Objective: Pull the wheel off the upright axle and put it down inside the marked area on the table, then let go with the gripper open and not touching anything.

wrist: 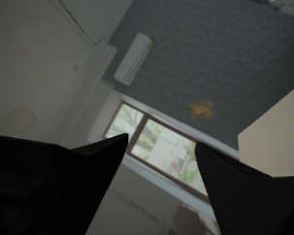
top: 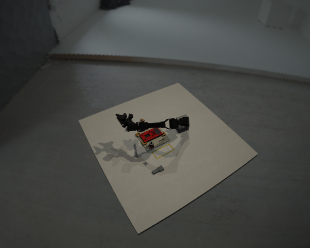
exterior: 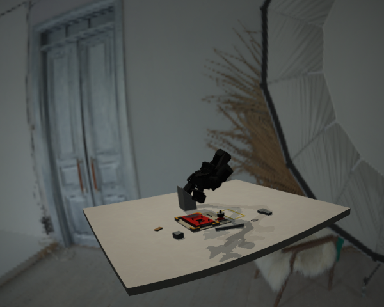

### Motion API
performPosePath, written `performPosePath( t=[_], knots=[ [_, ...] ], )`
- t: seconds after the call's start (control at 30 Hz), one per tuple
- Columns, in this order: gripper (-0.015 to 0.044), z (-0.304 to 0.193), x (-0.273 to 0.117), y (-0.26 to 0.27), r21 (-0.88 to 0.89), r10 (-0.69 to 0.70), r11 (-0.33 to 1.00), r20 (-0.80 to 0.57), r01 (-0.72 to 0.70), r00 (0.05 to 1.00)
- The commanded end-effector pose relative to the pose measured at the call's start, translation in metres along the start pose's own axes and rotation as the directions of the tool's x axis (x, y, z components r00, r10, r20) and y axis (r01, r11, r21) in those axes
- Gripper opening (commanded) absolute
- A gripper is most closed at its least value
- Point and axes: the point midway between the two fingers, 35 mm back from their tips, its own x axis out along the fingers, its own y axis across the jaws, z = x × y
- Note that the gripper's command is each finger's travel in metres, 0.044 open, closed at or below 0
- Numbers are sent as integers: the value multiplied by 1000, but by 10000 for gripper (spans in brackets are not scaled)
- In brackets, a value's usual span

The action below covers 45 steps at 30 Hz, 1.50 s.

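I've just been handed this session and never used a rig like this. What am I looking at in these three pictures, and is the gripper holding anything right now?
The black machine is a single jointed arm bolted to a pale table. One picture looks down from high above, one looks across the table from the side, and one comes from a camera on the arm's wrist.

The gripper is partly open and holds nothing. The wrist picture shows its two dark fingers with only a wall, a window and a corner of the table between them, so it points away from the work.

On the table sits a red fixture board. Beside it the small dark wheel is on its upright axle. Next to that is the yellow-outlined marked area, where the wheel must go. A few small grey and tan blocks lie scattered around.
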Motion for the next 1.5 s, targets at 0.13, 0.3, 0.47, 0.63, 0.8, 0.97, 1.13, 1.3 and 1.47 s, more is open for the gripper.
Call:
performPosePath(
  t=[0.13, 0.3, 0.47, 0.63, 0.8, 0.97, 1.13, 1.3, 1.47],
  knots=[
    [300, 8, -63, -85, -540, -614, 705, -141, 460, 777],
    [300, 14, -89, -99, -631, -731, 590, -153, 504, 665],
    [300, 21, -122, -111, -709, -838, 468, -166, 528, 520],
    [300, 27, -160, -119, -770, -920, 353, -183, 532, 345],
    [300, 32, -203, -120, -815, -966, 258, -209, 519, 153],
    [300, 36, -248, -113, -845, -968, 192, -247, 499, -46],
    [300, 37, -288, -100, -858, -930, 161, -298, 488, -216],
    [300, 37, -290, -99, -858, -927, 161, -301, 488, -223],
    [300, 37, -290, -99, -858, -927, 161, -301, 488, -223]
  ],
)
